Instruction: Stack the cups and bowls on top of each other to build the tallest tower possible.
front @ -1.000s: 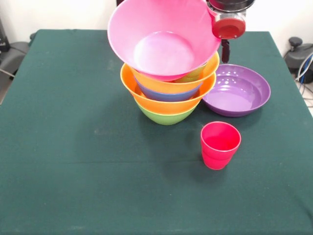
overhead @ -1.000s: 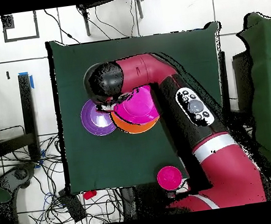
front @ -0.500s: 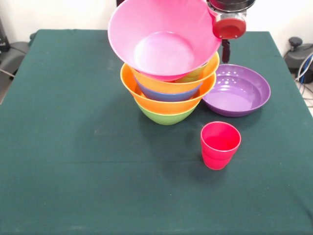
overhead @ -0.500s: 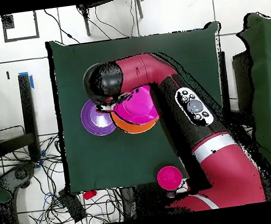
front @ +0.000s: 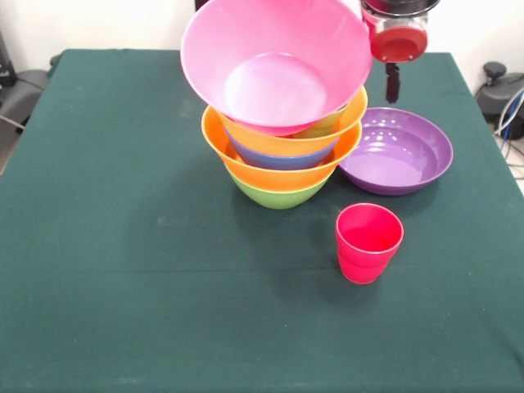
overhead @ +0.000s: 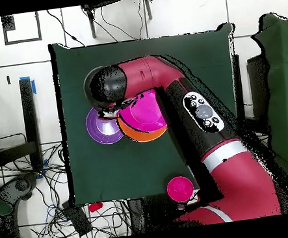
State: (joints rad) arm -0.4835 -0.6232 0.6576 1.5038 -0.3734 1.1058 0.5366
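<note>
Covering the table (front: 123, 311) is a dark green cloth; cables are trailing on the tiled floor (overhead: 12, 95). The tower (front: 278, 123) is standing mid-table, with the gripper (front: 393, 82) beside its tilted pink bowl (front: 274, 61), grip unclear.

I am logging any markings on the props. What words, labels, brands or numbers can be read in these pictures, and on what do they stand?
None can be read.
Glossy pink plastic bowl, wide purple plastic bowl, small red plastic cup: no markings show.
Control pad on the red robot arm: marks too small to read.
</note>
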